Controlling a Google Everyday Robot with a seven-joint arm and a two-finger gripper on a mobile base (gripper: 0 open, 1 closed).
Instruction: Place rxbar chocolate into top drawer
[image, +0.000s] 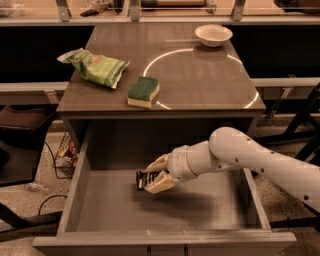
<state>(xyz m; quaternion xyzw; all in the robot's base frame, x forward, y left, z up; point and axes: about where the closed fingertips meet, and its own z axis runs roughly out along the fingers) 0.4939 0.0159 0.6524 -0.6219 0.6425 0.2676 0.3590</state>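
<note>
The top drawer (100, 210) is pulled out wide below the table, grey inside. My gripper (156, 173) reaches into it from the right, low over the drawer floor near the middle-left. Its fingers are opening around the rxbar chocolate (143, 180), a small dark bar with pale markings that sticks out to the left between the fingers. The bar hangs just above the drawer floor.
On the table top (200, 85) lie a green crinkled snack bag (96, 67), a green-topped yellow sponge (143, 91) and a white bowl (213, 34). My white arm (250, 160) crosses the drawer's right side. A dark chair (20, 145) stands at the left.
</note>
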